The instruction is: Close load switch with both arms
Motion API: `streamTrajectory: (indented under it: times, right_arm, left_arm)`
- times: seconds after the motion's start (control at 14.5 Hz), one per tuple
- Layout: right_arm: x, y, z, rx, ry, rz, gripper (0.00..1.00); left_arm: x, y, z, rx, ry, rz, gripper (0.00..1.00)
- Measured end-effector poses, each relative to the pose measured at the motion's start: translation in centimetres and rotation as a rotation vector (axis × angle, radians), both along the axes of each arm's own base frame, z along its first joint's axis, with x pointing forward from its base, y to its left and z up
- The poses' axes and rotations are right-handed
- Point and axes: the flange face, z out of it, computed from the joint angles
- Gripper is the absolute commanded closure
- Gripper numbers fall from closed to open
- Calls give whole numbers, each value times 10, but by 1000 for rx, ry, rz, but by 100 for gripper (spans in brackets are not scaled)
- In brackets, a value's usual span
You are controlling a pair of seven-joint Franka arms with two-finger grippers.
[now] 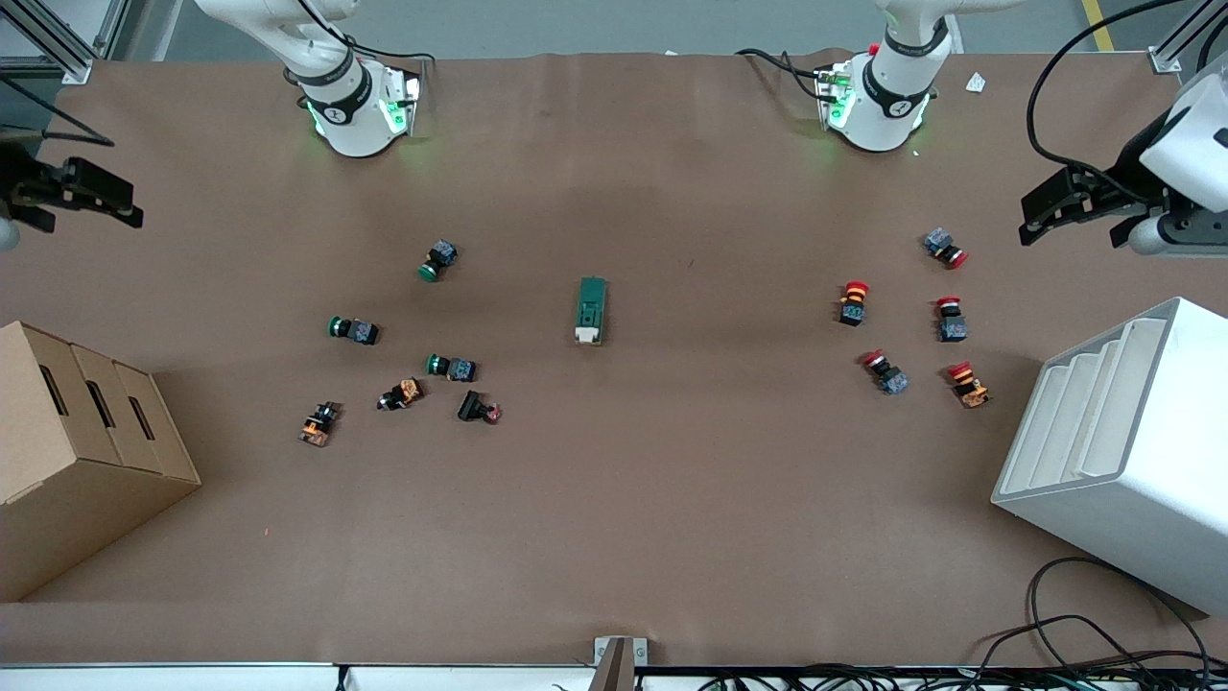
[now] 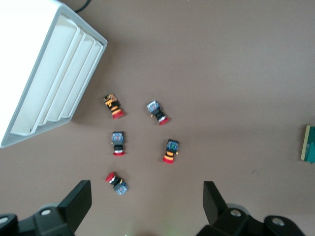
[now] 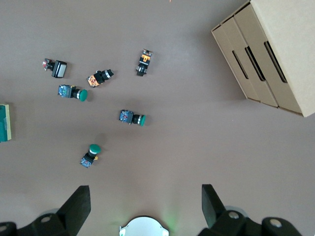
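The load switch (image 1: 592, 310), a dark-green block with a cream lever end nearer the front camera, lies alone at the middle of the brown table. It shows at the edge of the left wrist view (image 2: 309, 143) and of the right wrist view (image 3: 4, 123). My left gripper (image 1: 1041, 216) hangs open and empty over the left arm's end of the table, well apart from the switch; its fingers (image 2: 78, 199) stand wide. My right gripper (image 1: 115, 202) hangs open and empty over the right arm's end, its fingers (image 3: 78, 201) wide too.
Several red push-buttons (image 1: 853, 302) lie toward the left arm's end, beside a white slotted rack (image 1: 1122, 451). Several green and orange push-buttons (image 1: 451, 367) lie toward the right arm's end, near a cardboard box (image 1: 77, 451). Cables (image 1: 1103, 643) lie at the table's front corner.
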Motion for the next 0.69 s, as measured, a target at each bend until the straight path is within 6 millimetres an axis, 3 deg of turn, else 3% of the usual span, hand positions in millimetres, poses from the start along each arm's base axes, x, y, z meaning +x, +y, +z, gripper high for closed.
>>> streamTrajectory:
  times: [0.28, 0.69]
  right_arm:
    - [-18, -2, 10, 2, -25, -3, 0]
    - [-17, -2, 11, 1, -51, -3, 0]
  left_arm:
    - [-16, -2, 1, 7, 11, -2, 0]
    - [-21, -1, 5, 8, 2, 0, 0]
